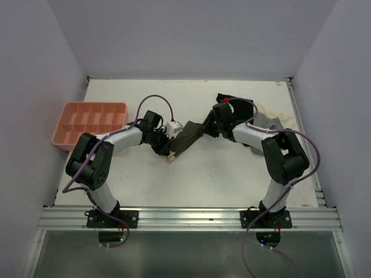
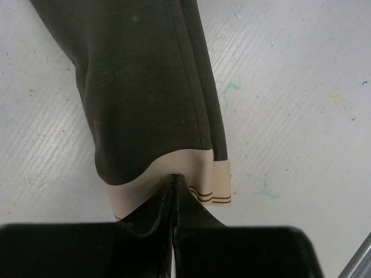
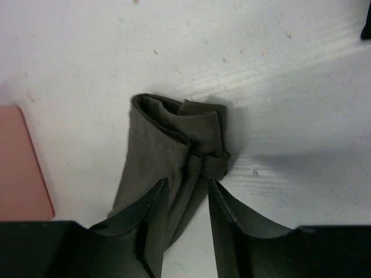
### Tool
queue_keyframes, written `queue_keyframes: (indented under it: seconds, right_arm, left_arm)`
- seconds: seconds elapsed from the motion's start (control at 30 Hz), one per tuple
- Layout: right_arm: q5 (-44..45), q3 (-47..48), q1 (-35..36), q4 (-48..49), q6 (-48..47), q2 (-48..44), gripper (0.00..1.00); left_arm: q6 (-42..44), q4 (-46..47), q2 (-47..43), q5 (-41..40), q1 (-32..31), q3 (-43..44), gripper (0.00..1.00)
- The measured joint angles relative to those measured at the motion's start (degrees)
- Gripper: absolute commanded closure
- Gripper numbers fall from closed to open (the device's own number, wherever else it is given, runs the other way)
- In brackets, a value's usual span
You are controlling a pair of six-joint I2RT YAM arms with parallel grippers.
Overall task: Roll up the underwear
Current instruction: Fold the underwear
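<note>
The underwear (image 1: pixel 186 140), dark brown with a pale beige waistband (image 2: pixel 194 167), lies as a long folded strip across the middle of the table between my two grippers. My left gripper (image 1: pixel 166 148) is at its near-left end. In the left wrist view that gripper (image 2: pixel 174 177) has its jaws pressed together on the waistband's edge. My right gripper (image 1: pixel 207 128) is at the far-right end. In the right wrist view its jaws (image 3: pixel 186 185) stand apart, and the bunched end of the underwear (image 3: pixel 174 139) lies loose between them on the table.
A pink compartment tray (image 1: pixel 93 121) stands at the left of the table, and its corner shows in the right wrist view (image 3: pixel 17 168). A black garment (image 1: pixel 236 102) and a grey-and-cream garment (image 1: pixel 273 119) lie behind the right arm, near the right edge.
</note>
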Motion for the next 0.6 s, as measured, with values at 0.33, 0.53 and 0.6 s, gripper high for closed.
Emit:
queue_keyframes:
  seconds: [0.33, 0.53, 0.6]
  right_arm:
    - [-4.42, 5.40, -0.50, 3.43, -0.28, -0.92, 1.00]
    - [-9.27, 6.58, 0.94, 8.39, 2.69, 9.05, 1.00]
    - [-9.75, 7.15, 1.55, 8.48, 3.15, 12.37, 1.00]
  left_arm:
    - [1.09, 0.00, -1.90, -0.57, -1.49, -1.99, 1.00]
    - [0.98, 0.24, -1.99, -0.55, -1.53, -2.23, 1.00]
    - [0.81, 0.26, -1.99, -0.57, -1.53, -2.23, 1.00]
